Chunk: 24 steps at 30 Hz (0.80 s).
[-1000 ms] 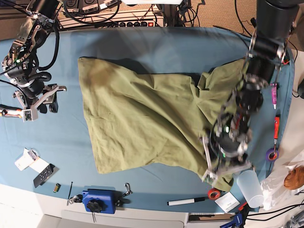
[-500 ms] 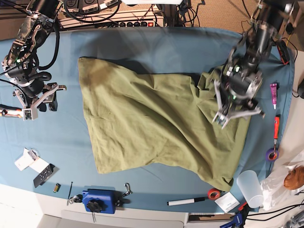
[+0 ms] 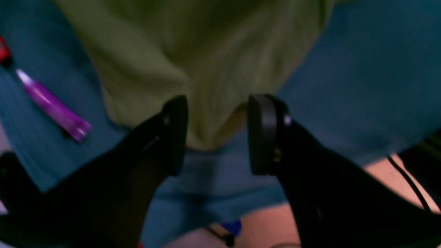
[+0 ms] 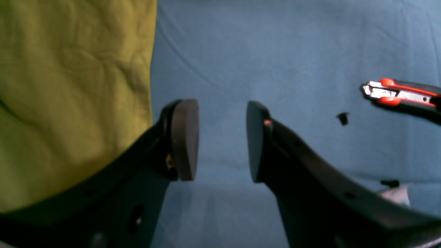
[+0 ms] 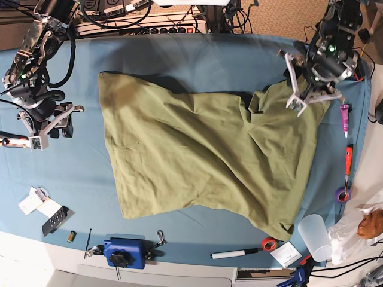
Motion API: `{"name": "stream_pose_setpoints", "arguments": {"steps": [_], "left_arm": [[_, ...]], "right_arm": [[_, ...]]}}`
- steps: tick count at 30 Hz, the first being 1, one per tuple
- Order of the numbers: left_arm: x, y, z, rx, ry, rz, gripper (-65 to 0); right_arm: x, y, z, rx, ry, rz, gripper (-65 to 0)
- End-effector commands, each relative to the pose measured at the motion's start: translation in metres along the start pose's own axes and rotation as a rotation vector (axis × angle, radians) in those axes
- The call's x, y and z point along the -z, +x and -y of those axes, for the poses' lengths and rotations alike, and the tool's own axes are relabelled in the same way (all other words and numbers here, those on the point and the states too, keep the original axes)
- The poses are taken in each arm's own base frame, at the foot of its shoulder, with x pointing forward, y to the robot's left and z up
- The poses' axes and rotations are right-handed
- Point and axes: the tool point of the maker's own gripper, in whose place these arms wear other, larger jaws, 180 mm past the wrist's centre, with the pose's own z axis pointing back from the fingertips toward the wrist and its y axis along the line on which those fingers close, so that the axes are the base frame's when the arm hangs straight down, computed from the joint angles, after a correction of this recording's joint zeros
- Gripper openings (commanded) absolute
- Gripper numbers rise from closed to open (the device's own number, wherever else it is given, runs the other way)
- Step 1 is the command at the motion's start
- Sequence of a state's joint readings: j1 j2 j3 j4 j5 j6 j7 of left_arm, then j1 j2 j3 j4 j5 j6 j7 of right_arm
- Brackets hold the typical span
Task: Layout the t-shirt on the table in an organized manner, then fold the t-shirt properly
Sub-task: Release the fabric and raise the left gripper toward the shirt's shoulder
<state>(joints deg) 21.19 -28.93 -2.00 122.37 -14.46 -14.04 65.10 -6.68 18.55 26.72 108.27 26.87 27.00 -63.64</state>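
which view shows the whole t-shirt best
The base view: the whole t-shirt lies spread and wrinkled on the table. The left wrist view shows only a blurred corner of cloth; the right wrist view shows only one straight edge of it.

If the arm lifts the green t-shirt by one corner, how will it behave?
The t-shirt probably droops limply: it already lies wrinkled and bunched near the left tool. It seems light, and may drag across the table instead of lifting whole.

No legible text, label, brand or number anywhere in these views.
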Motion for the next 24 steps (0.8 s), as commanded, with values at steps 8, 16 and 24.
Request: {"name": "stream_pose_setpoints", "arguments": {"steps": [8,16,24], "left_arm": [[-0.005,0.009,0.014,0.044,-0.063,0.099,-36.6],[0.009,-0.006,0.003,0.022,-0.022,0.052,-36.7],[0.018,-0.012,0.004,-0.003,-0.034,0.049,-37.3]], "right_arm": [[-0.004,0.013,0.005,-0.017,-0.01,0.036,-41.6],[-0.009,-0.021,-0.021,-0.034,0.122,-0.034,-41.6],[-0.011,-0.032,-0.026,-0.027,0.141,-0.053,-41.6]]}}
